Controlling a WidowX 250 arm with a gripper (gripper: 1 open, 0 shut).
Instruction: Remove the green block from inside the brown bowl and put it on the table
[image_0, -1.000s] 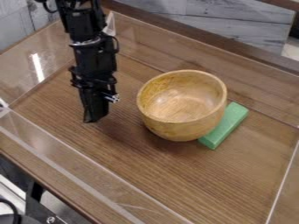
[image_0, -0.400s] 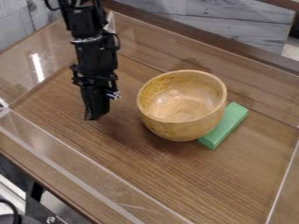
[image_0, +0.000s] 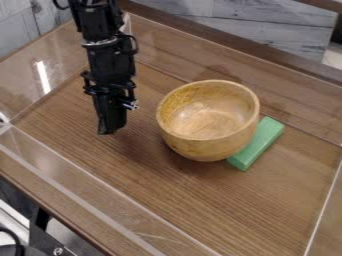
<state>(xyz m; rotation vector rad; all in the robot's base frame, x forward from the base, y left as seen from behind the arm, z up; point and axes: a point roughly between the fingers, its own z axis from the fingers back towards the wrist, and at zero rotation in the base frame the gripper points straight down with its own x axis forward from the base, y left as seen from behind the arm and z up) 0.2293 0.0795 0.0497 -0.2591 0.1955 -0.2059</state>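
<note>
The brown bowl (image_0: 209, 121) stands upright on the table (image_0: 120, 180), right of centre, and its inside shows only bare wood. The green block (image_0: 257, 145) lies flat on the tabletop against the bowl's right side, partly hidden behind the bowl's wall. My gripper (image_0: 110, 127) hangs left of the bowl, well apart from it, pointing steeply down with its tips just above the wood. Its fingers are shut together with nothing between them.
Clear glossy plastic walls (image_0: 80, 215) run along the table's edges, close at the front and left. A grey marbled wall and dark edge stand behind the table at the back right.
</note>
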